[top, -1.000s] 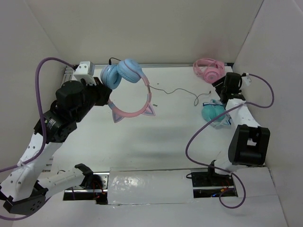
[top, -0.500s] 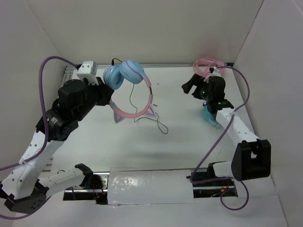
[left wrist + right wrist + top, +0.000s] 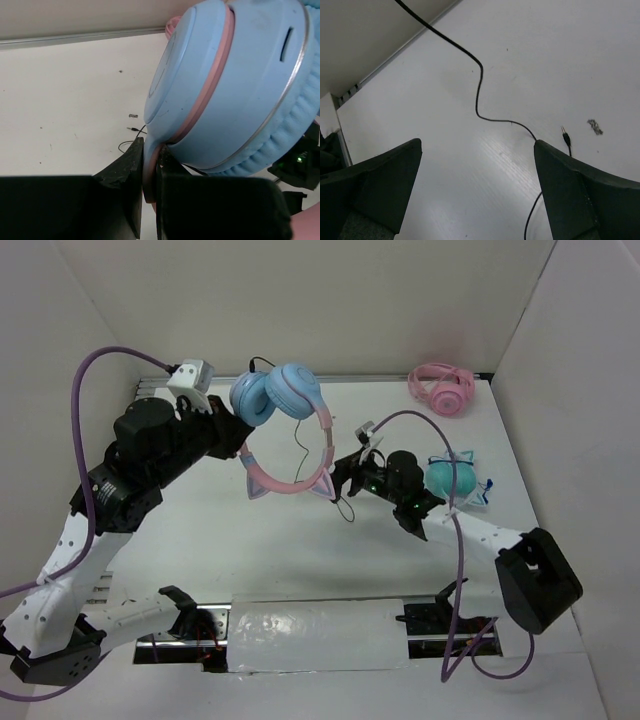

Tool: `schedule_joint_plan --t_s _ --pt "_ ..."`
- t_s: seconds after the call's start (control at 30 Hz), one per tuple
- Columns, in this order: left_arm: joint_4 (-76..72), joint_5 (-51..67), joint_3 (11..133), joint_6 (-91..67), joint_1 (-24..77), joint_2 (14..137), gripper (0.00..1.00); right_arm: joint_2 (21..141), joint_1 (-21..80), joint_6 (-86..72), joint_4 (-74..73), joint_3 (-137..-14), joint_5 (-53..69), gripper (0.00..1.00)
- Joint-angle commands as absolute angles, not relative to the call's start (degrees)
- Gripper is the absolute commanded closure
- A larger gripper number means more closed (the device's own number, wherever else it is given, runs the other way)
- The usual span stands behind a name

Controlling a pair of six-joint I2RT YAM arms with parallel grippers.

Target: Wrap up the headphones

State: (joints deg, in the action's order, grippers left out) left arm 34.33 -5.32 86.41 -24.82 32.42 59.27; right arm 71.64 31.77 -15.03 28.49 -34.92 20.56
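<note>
The headphones hang above the far-left part of the table, held by the left gripper and not resting on the surface. The left wrist view shows the left gripper with its jaws shut on the thin pink band where it meets one ear cup; the pink strip sits pinched between the two black fingers. The right gripper hovers low beside the near-right end of the headband with its jaws spread wide. The right wrist view shows nothing between its fingers, only the cable lying on the white table below, apart from them. In the top view the long axis of the headphones runs from the ear cups at the far end to the curve of the band at the near end. The two cat ears sit on that near curve and point toward the near edge. The two round light-blue cups are pressed side by side, each with a pink seam and padded cushion. The black cable drops from the cups through the loop of the band to the table, ending in a small plug. All-pink headphones lie at the far-right corner, and teal headphones lie just behind the right arm.
</note>
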Motion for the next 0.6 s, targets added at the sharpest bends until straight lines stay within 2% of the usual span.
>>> schedule_joint_plan --t_s 0.0,0.13,0.3,0.37,0.4,0.5,0.53,0.57 --pt "28.3 -0.6 89.4 -24.6 32.3 58.5 1.00 75.6 33.7 -11.9 44.9 -35.7 22.5 0.00" --pt "29.4 1.2 90.2 -25.4 32.3 59.0 1.00 81.4 36.6 -9.4 57.9 -37.5 19.5 0.00" --pt "29.5 4.8 91.8 -25.8 32.3 59.3 1.00 92.8 37.1 -6.9 57.0 -49.3 19.2 0.00" --pt "30.0 5.2 92.3 -25.8 32.3 59.3 1.00 96.8 36.7 -7.7 56.8 -51.8 20.5 0.08" --pt "30.2 4.5 92.5 -25.8 32.2 59.3 1.00 98.3 36.5 -9.5 55.4 -53.9 20.5 0.28" --pt "31.1 2.0 92.2 -26.3 32.3 59.2 1.00 98.7 33.7 -13.8 54.2 -53.0 22.4 0.68" --pt "31.4 0.3 91.4 -26.5 32.2 59.1 1.00 97.3 32.6 -16.0 53.4 -52.2 24.1 0.89" --pt "31.6 -2.3 91.0 -27.2 32.2 59.4 1.00 96.4 30.4 -16.8 52.5 -51.1 26.3 1.00"
